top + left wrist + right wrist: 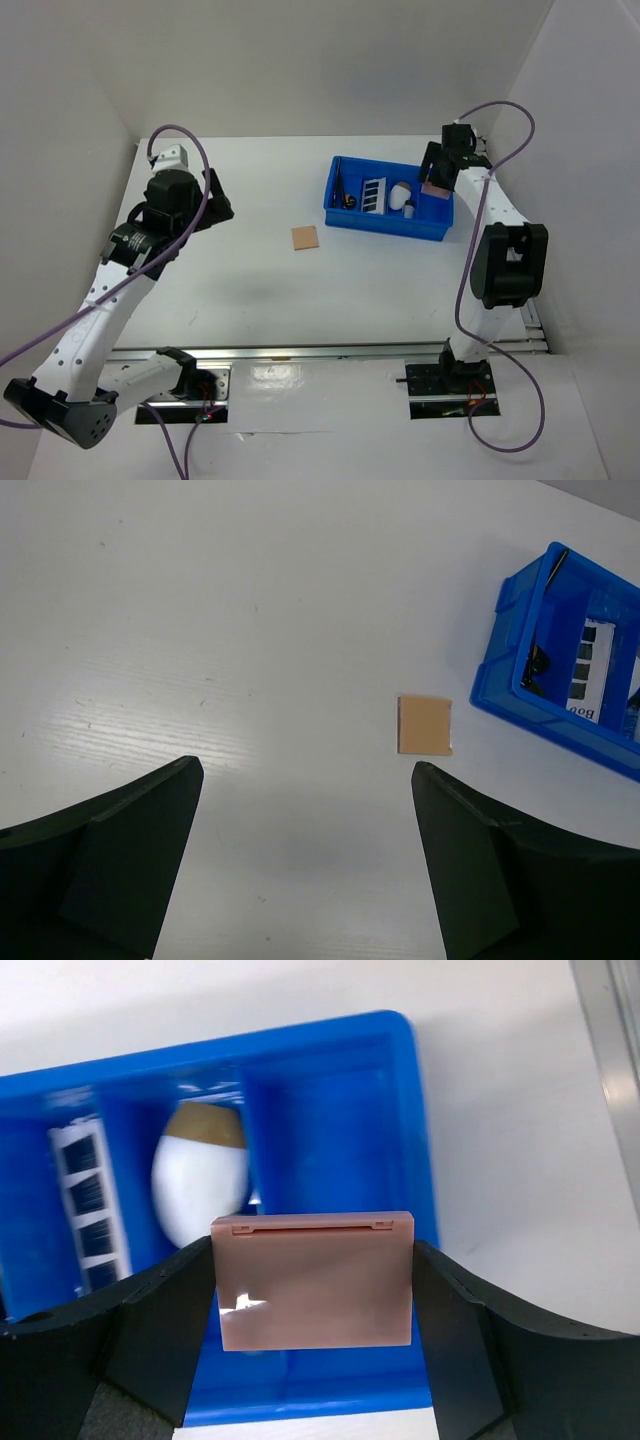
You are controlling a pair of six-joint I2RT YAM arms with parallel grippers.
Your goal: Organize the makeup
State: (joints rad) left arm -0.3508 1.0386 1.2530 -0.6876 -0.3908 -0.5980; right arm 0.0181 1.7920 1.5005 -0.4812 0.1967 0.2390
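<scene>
My right gripper [314, 1290] is shut on the pink square pad [314, 1282] and holds it above the right compartment of the blue tray [330, 1050]; in the top view the pad [436, 188] hangs over the tray's right end [445, 225]. The white oval sponge [198, 1188] and the dark eyeshadow palette [88, 1200] lie in the tray, with black-handled brushes [340, 190] in its left part. The tan square pad [305, 238] lies on the table left of the tray. My left gripper [305, 850] is open and empty above the table, near the tan pad [425, 725].
White walls close in the table at the back and both sides. A metal rail [330, 350] runs along the near edge by the arm bases. Cables loop beside each arm.
</scene>
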